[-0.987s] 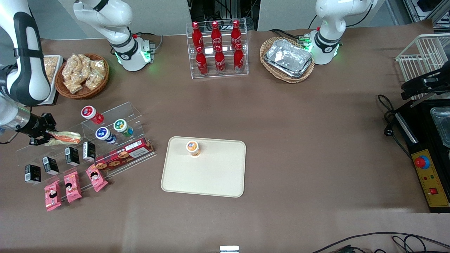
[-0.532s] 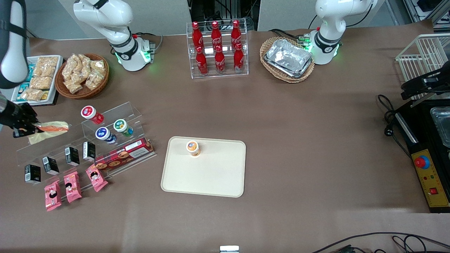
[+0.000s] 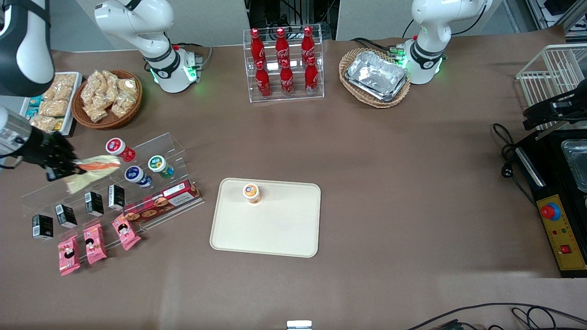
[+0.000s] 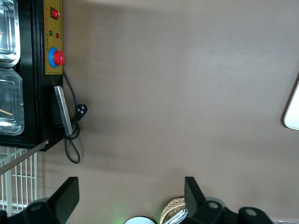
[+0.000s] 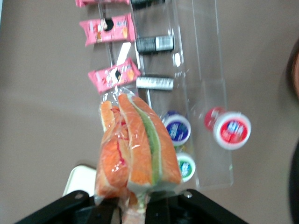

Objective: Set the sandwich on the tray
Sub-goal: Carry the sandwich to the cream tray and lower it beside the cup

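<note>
your gripper [image 3: 75, 170] is clamped on the sandwich [image 3: 94, 168], holding it in the air above the clear display rack [image 3: 151, 151]. the sandwich juts from the fingers toward the tray [image 3: 275, 229], which lies well apart toward the parked arm's end.

Glossy crinkled clear-plastic-wrapped sandwich [image 5: 135, 144]; matt smooth cream plastic tray [image 3: 275, 229]; matt brown bench [image 3: 390, 183]; matt black end effector [image 3: 62, 167].
</note>
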### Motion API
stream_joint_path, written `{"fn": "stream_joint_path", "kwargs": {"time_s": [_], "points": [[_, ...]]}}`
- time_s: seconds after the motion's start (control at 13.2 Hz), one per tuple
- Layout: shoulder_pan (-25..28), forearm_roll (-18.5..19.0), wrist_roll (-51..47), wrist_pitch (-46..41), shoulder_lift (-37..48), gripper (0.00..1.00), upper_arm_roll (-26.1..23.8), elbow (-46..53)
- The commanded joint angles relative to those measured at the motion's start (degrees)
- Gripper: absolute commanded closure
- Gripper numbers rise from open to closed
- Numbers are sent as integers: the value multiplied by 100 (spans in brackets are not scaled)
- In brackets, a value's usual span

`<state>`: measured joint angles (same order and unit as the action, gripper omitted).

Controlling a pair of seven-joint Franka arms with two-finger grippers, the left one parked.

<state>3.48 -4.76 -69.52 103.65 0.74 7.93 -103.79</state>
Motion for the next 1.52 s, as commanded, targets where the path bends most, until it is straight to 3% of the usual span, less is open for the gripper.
{"fn": "stream_joint_path", "kwargs": {"time_s": [0.0,0.3,0.53,1.22,1.44], "points": [[668,-210,-1166,-205,-179,100,51,280],[1540,-271,-2739,-13,-371,100,51,289],[2111,-298,-3444,654,-846,100,51,394],[3034,-272,-5008,1912,-2892,100,51,1571],[3342,-228,-5546,2745,-3639,100,77,1729]]}}
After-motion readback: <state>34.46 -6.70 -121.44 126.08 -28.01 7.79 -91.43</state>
